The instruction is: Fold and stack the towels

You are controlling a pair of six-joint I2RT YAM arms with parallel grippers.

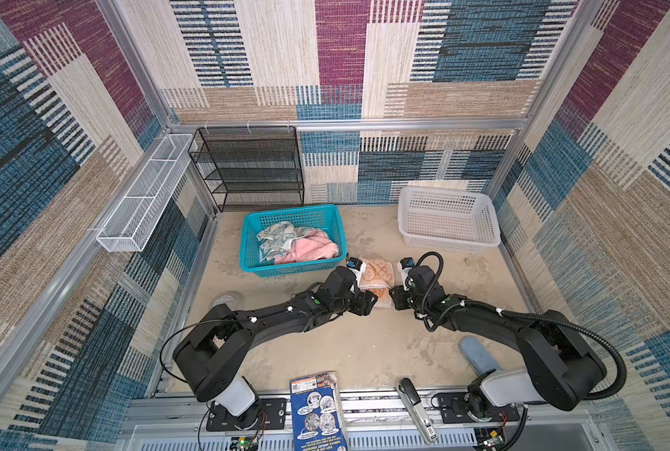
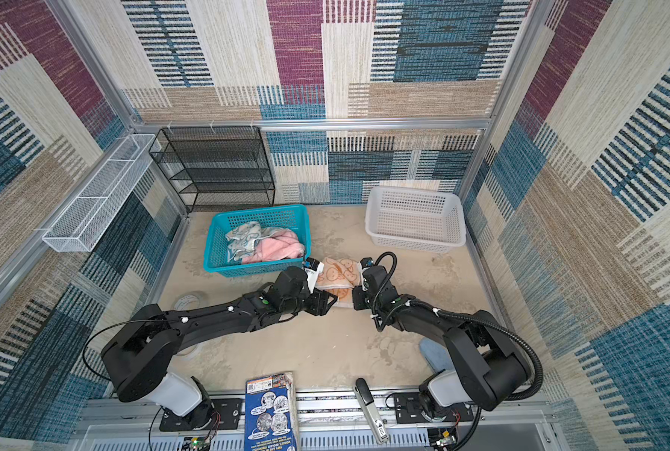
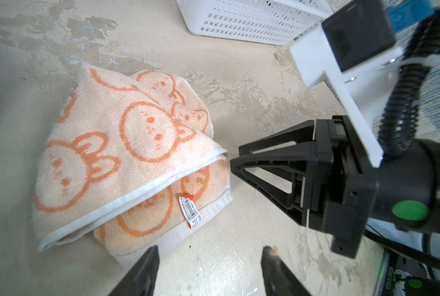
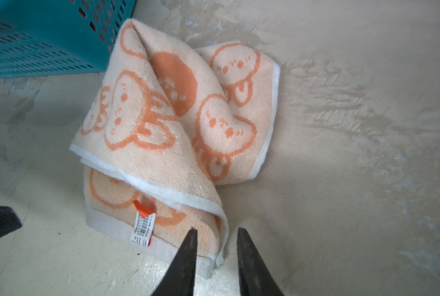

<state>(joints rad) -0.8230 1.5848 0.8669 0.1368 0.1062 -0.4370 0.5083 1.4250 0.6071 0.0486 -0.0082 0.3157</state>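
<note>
A pale peach towel [image 1: 376, 273] [image 2: 339, 273] with an orange rabbit print lies loosely folded on the table between both grippers. Its barcode tag [image 3: 189, 212] shows on the lower layer. My left gripper [image 1: 371, 303] [image 3: 211, 249] stands open beside the towel's near left corner, with only bare table between its fingers. My right gripper [image 1: 393, 293] [image 4: 216, 230] has its jaws drawn narrow around the towel's near right corner [image 4: 220, 256]. The blue towel [image 1: 276, 238] and the pink towel [image 1: 314, 248] lie crumpled in the teal basket [image 1: 290, 213].
A white basket [image 1: 448, 222] stands at the back right. A black mesh shelf [image 1: 247, 168] and a white wire tray [image 1: 142, 195] stand at the back left. A tape roll [image 1: 226, 300], a blue box [image 1: 316, 414] and a stapler [image 1: 415, 410] lie near the front.
</note>
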